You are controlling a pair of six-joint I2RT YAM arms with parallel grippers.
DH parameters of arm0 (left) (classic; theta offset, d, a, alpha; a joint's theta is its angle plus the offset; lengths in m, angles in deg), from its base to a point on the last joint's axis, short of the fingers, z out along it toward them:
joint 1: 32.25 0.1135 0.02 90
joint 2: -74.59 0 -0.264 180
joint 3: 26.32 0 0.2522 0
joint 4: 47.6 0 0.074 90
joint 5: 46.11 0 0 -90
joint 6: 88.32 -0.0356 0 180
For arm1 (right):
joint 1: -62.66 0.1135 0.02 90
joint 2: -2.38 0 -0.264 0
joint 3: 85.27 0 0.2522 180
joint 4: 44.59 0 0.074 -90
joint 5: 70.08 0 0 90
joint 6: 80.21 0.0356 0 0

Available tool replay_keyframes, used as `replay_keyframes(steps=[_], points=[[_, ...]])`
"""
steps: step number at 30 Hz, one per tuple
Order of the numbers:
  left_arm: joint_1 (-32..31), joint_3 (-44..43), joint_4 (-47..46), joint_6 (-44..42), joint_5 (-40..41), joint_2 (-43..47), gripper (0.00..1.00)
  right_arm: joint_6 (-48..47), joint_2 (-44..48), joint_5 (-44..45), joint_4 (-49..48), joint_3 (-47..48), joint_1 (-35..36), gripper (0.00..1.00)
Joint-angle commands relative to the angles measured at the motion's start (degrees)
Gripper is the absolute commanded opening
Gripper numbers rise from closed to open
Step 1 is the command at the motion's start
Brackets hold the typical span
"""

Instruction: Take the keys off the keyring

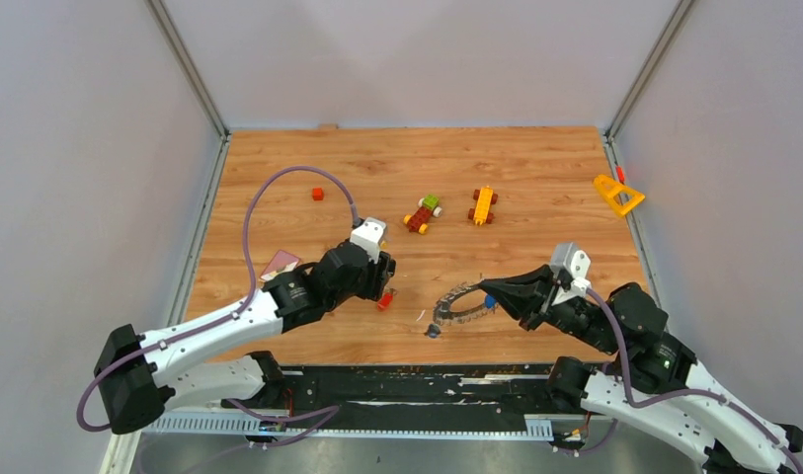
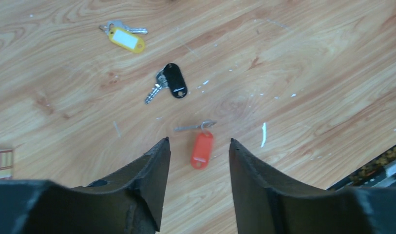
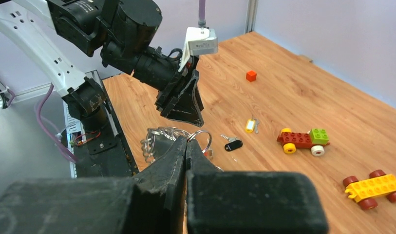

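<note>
My left pincer (image 2: 199, 140) stands half open and holds nothing. It hangs low over a red-tagged key (image 2: 201, 148), which lies flat on the wooden tabletop (image 2: 308, 73) between my two fingers without touching either, as far as I can see. Further out lie a black-tagged key (image 2: 175, 87) and, beyond it, a yellow-tagged key (image 2: 127, 39), each apart from the others and well clear of the ring. My right pincer (image 3: 186, 141) is pinched tight on the keyring (image 1: 464, 317), which sits near the front edge between my two arms. I judge the job partly done, with three keys off. A blue tag (image 1: 489, 300) shows at the ring beside my right fingertips, so at least one key seems left to free. How many more hang there I cannot tell.
</note>
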Motion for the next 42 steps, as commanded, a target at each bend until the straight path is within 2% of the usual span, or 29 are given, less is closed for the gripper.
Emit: replay_keyframes(steps=[1, 6, 13, 18, 25, 35, 42], points=[[0.27, -0.17, -6.66, 0.03, -2.41, 0.9, 0.6, 3.35, -1.19, 2.91, -2.52, 0.42, 0.21, 0.0], [0.29, -0.82, -8.13, -3.58, -7.5, 5.08, 0.78, 4.56, -2.19, 4.4, -2.53, 0.49, 0.2, 0.0], [0.29, 0.2, -16.64, -10.83, -21.16, 13.9, 0.85, 5.31, -4.38, 6.37, -1.74, 1.88, 0.2, 0.0], [-0.67, -2.57, -20.8, -13.86, -31.83, 14.14, 0.88, 5.73, -5.85, 6.51, -1.53, 2.86, 0.21, 0.0], [-13.36, -9.97, -13.77, -26.04, -23.69, 6.77, 0.92, 5.87, -7.11, 4.4, -2.08, 4.0, 0.21, 0.0], [-14.15, -11.7, -16.23, -32.52, -21.46, 4.6, 0.94, 4.47, -5.83, -3.89, -1.92, 4.13, 0.21, 0.0], [-14.23, -11.47, -19.84, -30.12, -27.18, 1.9, 0.93, 5.22, -6.52, -4.94, -2.77, 4.46, 0.21, 0.0]])
